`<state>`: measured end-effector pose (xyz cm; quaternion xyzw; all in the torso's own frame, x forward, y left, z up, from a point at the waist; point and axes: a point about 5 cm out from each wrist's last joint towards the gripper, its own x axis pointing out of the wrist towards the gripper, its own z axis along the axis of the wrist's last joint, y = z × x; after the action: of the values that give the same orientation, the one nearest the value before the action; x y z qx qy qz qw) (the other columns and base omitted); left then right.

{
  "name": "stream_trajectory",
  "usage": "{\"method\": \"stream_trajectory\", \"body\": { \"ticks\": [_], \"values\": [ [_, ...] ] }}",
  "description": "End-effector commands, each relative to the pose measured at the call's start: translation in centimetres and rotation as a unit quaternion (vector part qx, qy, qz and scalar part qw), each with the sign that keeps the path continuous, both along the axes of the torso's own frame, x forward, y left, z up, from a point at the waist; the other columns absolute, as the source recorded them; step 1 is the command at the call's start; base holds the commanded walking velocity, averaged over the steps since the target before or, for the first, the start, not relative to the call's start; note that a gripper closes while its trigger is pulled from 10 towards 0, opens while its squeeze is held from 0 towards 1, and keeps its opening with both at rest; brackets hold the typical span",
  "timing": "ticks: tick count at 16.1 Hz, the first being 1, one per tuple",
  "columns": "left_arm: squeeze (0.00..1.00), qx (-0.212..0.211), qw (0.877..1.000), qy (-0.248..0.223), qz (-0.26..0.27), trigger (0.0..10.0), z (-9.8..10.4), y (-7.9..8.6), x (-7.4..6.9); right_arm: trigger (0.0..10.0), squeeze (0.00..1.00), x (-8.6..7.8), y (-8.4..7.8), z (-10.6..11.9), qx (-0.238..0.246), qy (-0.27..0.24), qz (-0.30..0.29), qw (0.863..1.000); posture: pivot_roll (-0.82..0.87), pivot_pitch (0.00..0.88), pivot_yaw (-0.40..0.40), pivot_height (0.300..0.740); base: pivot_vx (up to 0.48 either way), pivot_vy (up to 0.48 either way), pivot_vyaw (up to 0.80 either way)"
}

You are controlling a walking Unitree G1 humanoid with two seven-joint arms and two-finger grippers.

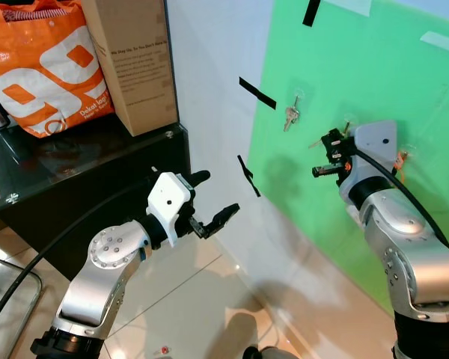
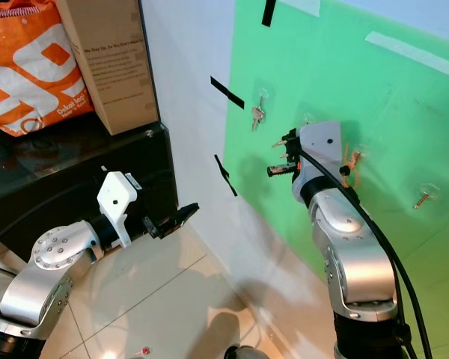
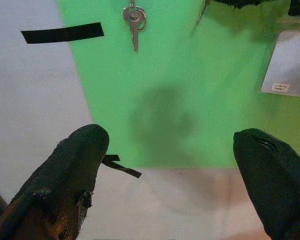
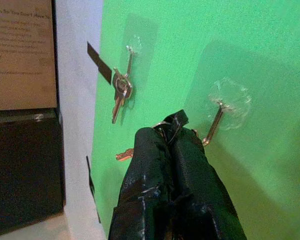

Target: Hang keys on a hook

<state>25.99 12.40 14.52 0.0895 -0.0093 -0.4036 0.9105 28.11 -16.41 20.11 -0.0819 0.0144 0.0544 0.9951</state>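
A set of silver keys [image 1: 292, 114] hangs from a clear hook on the green wall panel [image 1: 404, 67]. My right gripper [image 4: 170, 132] is raised against the panel, just right of those keys. It is shut on a second bunch, and a copper key [image 4: 124, 155] sticks out beside its fingers. The fingertips sit close to another clear hook [image 4: 215, 122], whose metal prong is bare. My left gripper [image 1: 218, 194] is held low in front of the wall, open and empty. In its wrist view the hanging keys [image 3: 134, 20] are above its fingers [image 3: 80, 165].
A black glass-topped cabinet [image 1: 97, 179] stands at the left, carrying an orange bag [image 1: 45, 67] and a cardboard box [image 1: 131, 60]. Black tape strips [image 1: 256, 93] mark the white wall. Further right, an orange strap [image 2: 349, 161] hangs from a hook. Tiled floor lies below.
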Motion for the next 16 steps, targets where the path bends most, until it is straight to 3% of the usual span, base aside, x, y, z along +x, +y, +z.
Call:
{"method": "stream_trajectory", "body": {
  "ticks": [1, 8, 16],
  "values": [
    [0.0, 0.0, 1.0, 0.002, -0.005, 10.0, 0.1, 0.0, -0.1, 10.0, 0.0, -0.3, -0.6, 0.3, -0.004, -0.003, -0.015, 1.0, -0.07, 0.0, -0.013, 0.74, 0.0, 0.0, 0.0],
    [0.0, 0.0, 1.0, 0.006, -0.011, 10.0, 0.1, 0.0, -0.1, 10.0, 0.0, 0.6, -0.7, 0.2, -0.011, 0.017, -0.022, 1.0, -0.07, 0.0, -0.016, 0.74, 0.0, 0.0, 0.0],
    [0.0, -0.001, 1.0, 0.011, -0.013, 10.0, 0.0, 0.0, -0.1, 10.0, 0.0, 0.6, -1.9, -1.1, 0.057, 0.084, -0.055, 0.993, -0.07, 0.0, -0.016, 0.74, 0.0, 0.0, 0.0]
  ]
}}
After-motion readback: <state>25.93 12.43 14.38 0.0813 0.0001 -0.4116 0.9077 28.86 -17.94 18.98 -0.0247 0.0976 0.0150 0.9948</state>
